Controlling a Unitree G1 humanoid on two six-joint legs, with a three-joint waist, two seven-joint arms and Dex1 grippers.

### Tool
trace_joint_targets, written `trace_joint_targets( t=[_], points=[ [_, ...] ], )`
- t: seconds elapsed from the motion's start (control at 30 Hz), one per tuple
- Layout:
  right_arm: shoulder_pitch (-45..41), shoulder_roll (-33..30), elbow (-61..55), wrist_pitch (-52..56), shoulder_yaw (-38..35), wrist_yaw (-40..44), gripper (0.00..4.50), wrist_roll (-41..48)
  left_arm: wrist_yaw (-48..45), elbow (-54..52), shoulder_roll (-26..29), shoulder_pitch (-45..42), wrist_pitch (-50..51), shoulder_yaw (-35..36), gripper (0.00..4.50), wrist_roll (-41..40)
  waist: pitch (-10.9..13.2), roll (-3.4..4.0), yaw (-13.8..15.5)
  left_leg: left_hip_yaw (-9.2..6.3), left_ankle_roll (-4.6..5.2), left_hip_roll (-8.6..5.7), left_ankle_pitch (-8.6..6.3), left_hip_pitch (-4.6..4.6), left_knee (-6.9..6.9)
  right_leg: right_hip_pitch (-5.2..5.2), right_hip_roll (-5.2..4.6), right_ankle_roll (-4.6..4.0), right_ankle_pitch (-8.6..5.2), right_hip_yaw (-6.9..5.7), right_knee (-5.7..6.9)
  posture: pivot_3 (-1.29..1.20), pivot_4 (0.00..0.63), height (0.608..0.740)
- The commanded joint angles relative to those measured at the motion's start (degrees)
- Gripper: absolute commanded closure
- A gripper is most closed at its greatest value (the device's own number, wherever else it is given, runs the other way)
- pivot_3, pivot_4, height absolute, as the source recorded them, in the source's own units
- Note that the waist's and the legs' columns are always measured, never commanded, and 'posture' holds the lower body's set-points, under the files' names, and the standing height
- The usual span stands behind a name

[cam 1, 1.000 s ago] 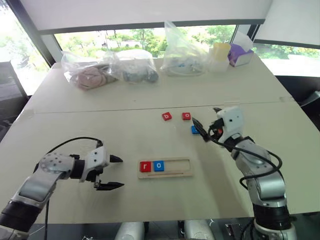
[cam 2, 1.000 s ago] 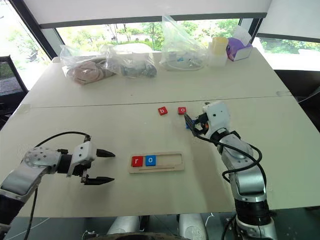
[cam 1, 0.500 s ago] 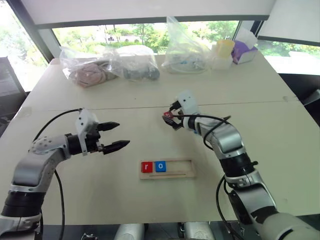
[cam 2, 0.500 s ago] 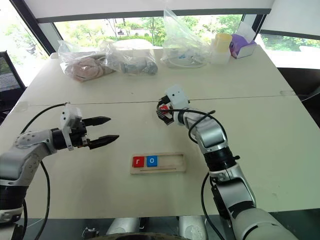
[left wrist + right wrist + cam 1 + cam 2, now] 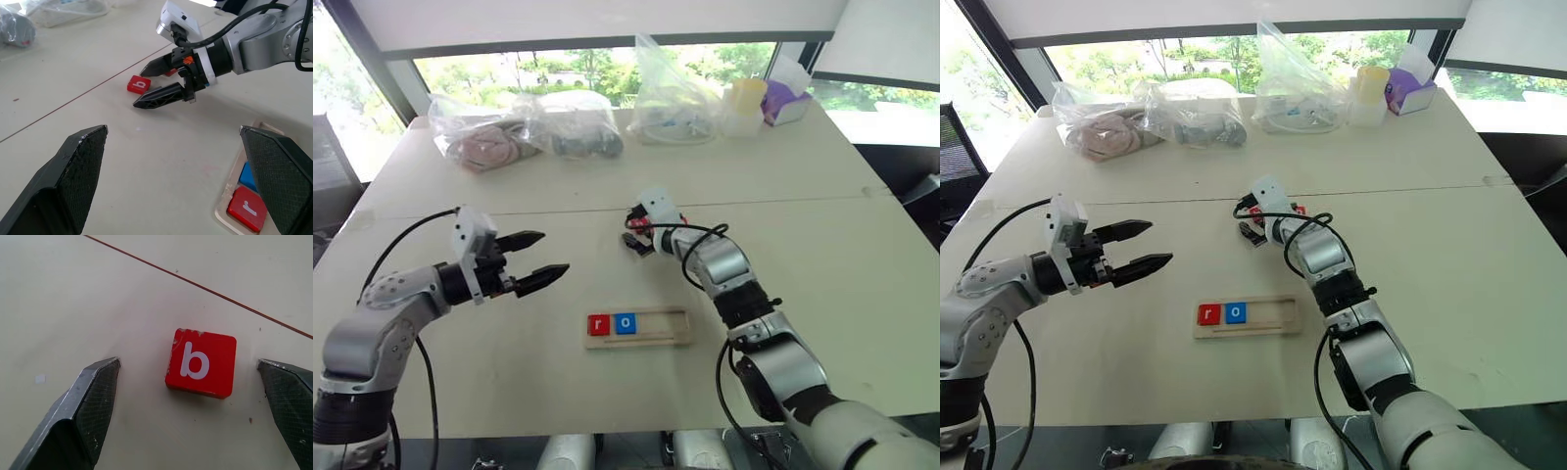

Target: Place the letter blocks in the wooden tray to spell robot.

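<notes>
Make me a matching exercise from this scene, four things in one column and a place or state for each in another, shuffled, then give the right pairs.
Things:
1. red b block
2. red r block
3. blue o block
4. left gripper

Places or states:
A. second slot of the tray
B. open, above bare table, away from the blocks
C. on the table between the open fingers of the right gripper
D. first slot at the tray's left end

Pairs: 1-C, 2-D, 3-A, 4-B
</notes>
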Motion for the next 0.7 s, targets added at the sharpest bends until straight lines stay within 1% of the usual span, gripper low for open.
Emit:
trace_joint_targets(
  t=[0.03,0.07,0.23,0.3,0.37,0.47,0.5,0.53,0.6,0.67,0.7],
  points=[
    [-2.4,2.0,3.9,-0.3,-1.9,-2.0,0.63,-0.1,0.7,-1.3,0.4,0.0,-1.4,1.2,0.00,0.5,0.0,0.00,-0.1,0.01,-0.01,0.00,0.00,0.00,0.01,0.00,0.00,-0.01,0.01,0.01,0.00,0.00,0.150,0.740],
    [-2.5,2.1,4.8,-0.4,-1.8,-2.3,0.82,-0.5,0.8,-1.2,0.4,0.2,-1.6,1.1,0.00,0.7,0.0,0.00,-0.2,0.02,-0.02,0.00,0.01,0.00,0.01,0.00,0.00,-0.01,0.02,0.03,0.00,0.00,0.150,0.740],
    [-0.9,2.3,3.5,0.8,-0.9,-2.4,3.29,-1.7,1.2,-0.4,0.3,0.1,-2.2,1.2,0.00,1.5,0.0,-0.01,-1.0,0.03,-0.03,-0.01,0.02,0.01,0.01,0.00,0.00,0.02,0.04,0.16,0.00,0.00,0.150,0.740],
    [0.0,2.0,1.5,2.2,-0.6,-2.1,3.31,-1.9,1.1,0.1,0.3,-0.2,-2.4,1.2,0.00,1.7,0.0,-0.01,-1.0,0.03,-0.03,-0.01,0.02,0.02,0.00,0.00,0.00,0.03,0.04,0.21,0.00,0.00,0.150,0.740],
    [1.3,1.0,-3.2,4.0,-0.4,-1.9,3.31,-2.1,1.0,0.3,0.2,-0.4,-2.6,0.7,0.00,2.0,0.0,-0.01,-1.0,0.03,-0.03,-0.01,0.02,0.02,0.00,0.00,0.00,0.04,0.05,0.22,0.00,0.00,0.150,0.740],
    [3.4,-3.0,-14.2,6.6,0.6,-0.3,3.31,-3.0,0.4,0.2,0.0,-0.6,-3.1,-0.4,0.00,2.4,0.0,-0.01,-0.8,0.01,-0.03,-0.01,0.02,-0.01,0.00,-0.02,-0.01,0.05,0.05,0.22,0.00,0.00,0.150,0.740],
    [4.2,-4.5,-18.8,8.9,0.1,0.1,3.31,-2.6,0.1,-0.1,0.0,-0.5,-3.2,-0.8,0.00,2.4,0.0,-0.01,-0.7,0.01,-0.03,-0.02,0.02,-0.04,0.00,-0.02,-0.04,0.06,0.05,0.22,-0.01,0.00,0.150,0.740],
    [5.4,-6.8,-25.1,13.5,-1.5,1.1,3.31,-1.4,-0.5,-0.4,0.1,-0.2,-3.6,-1.7,0.00,2.9,0.0,0.00,-0.6,0.01,-0.03,-0.02,0.02,-0.07,0.01,-0.03,-0.05,0.08,0.05,0.22,-0.03,0.00,0.150,0.740],
    [9.6,-13.5,-39.9,25.2,-6.8,3.5,3.31,1.2,-1.6,-1.6,0.1,0.1,-3.9,-3.8,0.00,3.3,0.0,0.04,-0.3,0.03,-0.03,-0.01,0.02,-0.16,0.01,-0.11,-0.10,0.18,0.11,0.26,-0.08,0.00,0.150,0.740],
    [12.9,-17.6,-49.3,34.0,-10.3,4.6,3.31,2.9,-2.6,-2.4,0.1,-0.1,-3.8,-5.2,0.00,3.0,0.0,0.02,0.4,0.06,-0.02,-0.02,0.02,-0.46,0.05,-0.35,-0.13,0.27,0.13,0.29,-0.12,0.00,0.150,0.740],
    [16.4,-20.7,-55.0,38.7,-12.2,5.3,3.31,3.5,-3.9,-2.4,0.5,-0.3,-4.5,-6.6,0.00,3.8,0.0,0.00,0.6,0.07,-0.02,-0.03,0.02,-0.59,0.10,-0.50,-0.13,0.33,0.17,0.29,-0.12,0.00,0.150,0.740]
  ],
)
